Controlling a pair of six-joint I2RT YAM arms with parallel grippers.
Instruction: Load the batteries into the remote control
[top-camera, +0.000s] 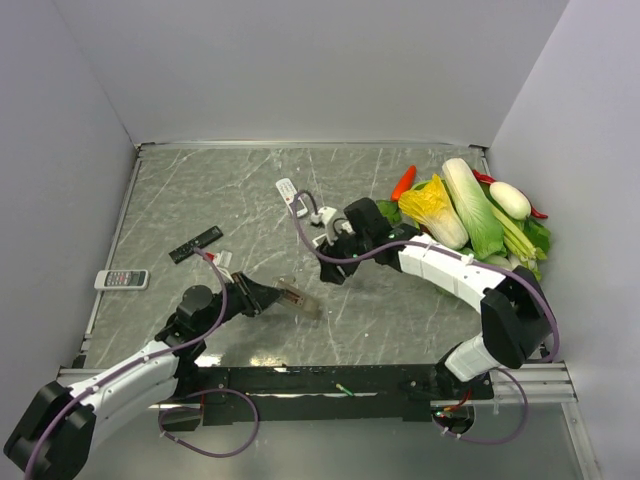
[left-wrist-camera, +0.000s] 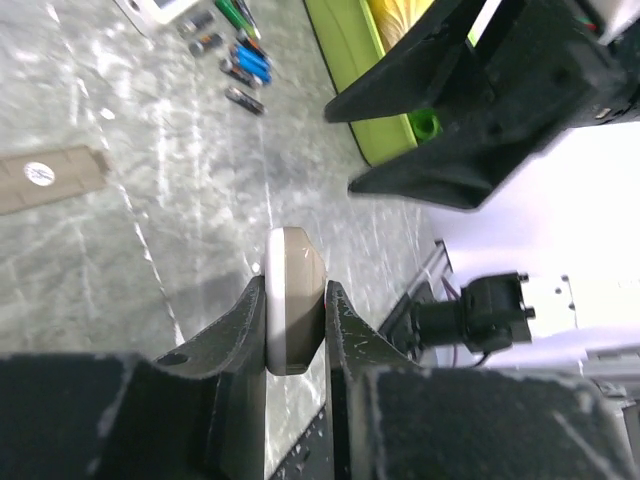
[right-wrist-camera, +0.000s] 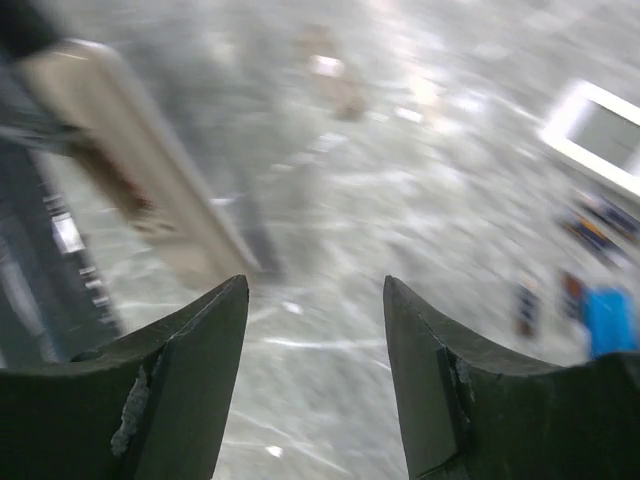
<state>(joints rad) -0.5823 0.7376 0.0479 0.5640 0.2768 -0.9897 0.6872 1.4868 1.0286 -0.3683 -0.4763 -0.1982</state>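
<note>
Table (top-camera: 250, 180): the grey marbled top is filling most of the overhead view, with plain walls standing round it.
Vegetables (top-camera: 470, 210): a pile is sitting at the upper right of the overhead view, with cabbage, a white radish, an orange carrot and red chilli.
Left gripper (left-wrist-camera: 295, 300): you're clamping the remote control (left-wrist-camera: 291, 262) edge-on. One finger is pressing on each flat face, so the jaws are standing only the remote's thickness apart.
Remote control, place: it's sticking out of the left fingers just below centre in the overhead view, beige side showing. In the right wrist view it's slanting across the upper left, blurred.
Right gripper (right-wrist-camera: 315, 300): you're holding the jaws well apart and gripping nothing. Bare table is showing between the fingers.
Black remote (top-camera: 195, 243): it's lying at left of centre in the overhead view.
White remote (top-camera: 122, 279): it's lying near the left edge, below the black one.
Small white remote (top-camera: 287, 192): it's lying at upper centre, just beside the right arm's wrist.
Flat brown piece (left-wrist-camera: 50, 175): it's lying on the table at the left edge of the left wrist view, with a round white sticker on it.
Batteries (left-wrist-camera: 235, 60): green, blue and dark cells are lying loose on the table at the top of the left wrist view, beside a white remote's corner and well apart from the held remote.
</note>
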